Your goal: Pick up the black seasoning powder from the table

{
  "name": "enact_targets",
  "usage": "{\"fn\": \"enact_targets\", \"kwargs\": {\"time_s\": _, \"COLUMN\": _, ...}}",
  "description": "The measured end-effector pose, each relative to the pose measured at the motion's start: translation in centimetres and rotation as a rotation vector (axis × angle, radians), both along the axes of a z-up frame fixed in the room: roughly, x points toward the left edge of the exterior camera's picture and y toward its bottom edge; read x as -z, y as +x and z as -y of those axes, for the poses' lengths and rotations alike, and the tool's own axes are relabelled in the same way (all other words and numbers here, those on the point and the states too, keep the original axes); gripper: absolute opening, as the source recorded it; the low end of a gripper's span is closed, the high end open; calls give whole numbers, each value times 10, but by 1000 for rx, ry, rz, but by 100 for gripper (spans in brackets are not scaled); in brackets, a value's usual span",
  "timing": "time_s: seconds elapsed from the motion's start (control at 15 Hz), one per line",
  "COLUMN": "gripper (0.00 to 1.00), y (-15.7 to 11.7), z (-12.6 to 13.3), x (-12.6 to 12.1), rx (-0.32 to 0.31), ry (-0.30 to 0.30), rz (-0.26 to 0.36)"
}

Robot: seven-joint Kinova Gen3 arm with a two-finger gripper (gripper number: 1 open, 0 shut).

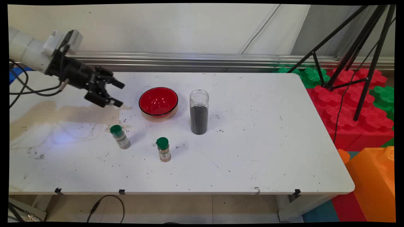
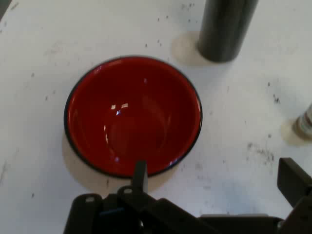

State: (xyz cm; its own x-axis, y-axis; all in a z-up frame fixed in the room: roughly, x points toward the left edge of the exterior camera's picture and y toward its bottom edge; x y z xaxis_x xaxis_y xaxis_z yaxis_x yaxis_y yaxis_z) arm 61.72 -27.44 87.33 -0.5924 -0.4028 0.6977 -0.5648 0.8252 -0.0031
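My gripper (image 1: 119,93) hangs open above the table's left part, empty, its fingers pointing right toward a red bowl (image 1: 158,101). The bowl has a dark rim and nothing in it; in the hand view the red bowl (image 2: 132,114) lies just beyond one fingertip (image 2: 140,170), and the gripper (image 2: 214,178) touches nothing. A tall clear jar (image 1: 199,111) half full of dark grains stands right of the bowl, seen as a dark cylinder, the jar (image 2: 225,29), in the hand view. Two green-capped spice bottles stand nearer the front: one (image 1: 120,136) below the gripper, the other (image 1: 163,149) further right.
Dark crumbs are scattered over the white table (image 1: 268,151) around the bowl and bottles. The arm's brownish shadow spreads at the table's left. A black tripod (image 1: 353,56) and red, green and orange foam blocks (image 1: 347,107) stand off the right edge.
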Motion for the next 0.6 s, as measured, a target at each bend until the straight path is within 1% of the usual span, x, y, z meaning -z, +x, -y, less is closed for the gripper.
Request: {"fn": "enact_targets", "kwargs": {"time_s": 0.6, "gripper": 100, "y": -56, "z": 30, "x": 21, "rx": 35, "ry": -43, "rz": -81}}
